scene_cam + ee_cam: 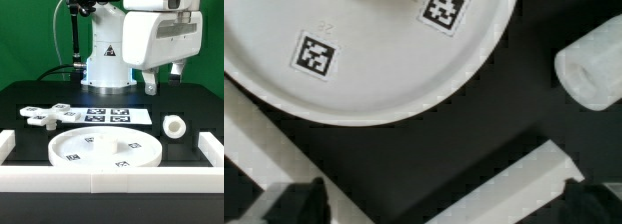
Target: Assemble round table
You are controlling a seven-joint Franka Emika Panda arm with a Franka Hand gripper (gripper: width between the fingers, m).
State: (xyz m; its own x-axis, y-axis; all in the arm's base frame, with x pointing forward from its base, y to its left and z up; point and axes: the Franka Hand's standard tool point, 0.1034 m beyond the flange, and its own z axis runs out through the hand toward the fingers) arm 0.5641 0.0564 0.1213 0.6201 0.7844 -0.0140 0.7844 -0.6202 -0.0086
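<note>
The white rimmed round disc [105, 150] lies flat at the front middle of the black table, with small tags on its face. It also shows in the wrist view [349, 50]. The cross-shaped foot [45, 115] lies at the exterior view's left. The short cylindrical leg [175, 127] lies on its side at the exterior view's right, and its edge shows in the wrist view [594, 75]. My gripper [163, 82] hangs high above the table, right of the disc and near the border's front right corner. It is open and empty [441, 205], with both fingertips [295, 200] apart and touching nothing.
The marker board [108, 115] lies behind the disc. White border bars run along the front [110, 185], the exterior view's left [8, 145] and right [212, 150]. A bar [571, 160] crosses the wrist view. The robot base [105, 65] stands at the back.
</note>
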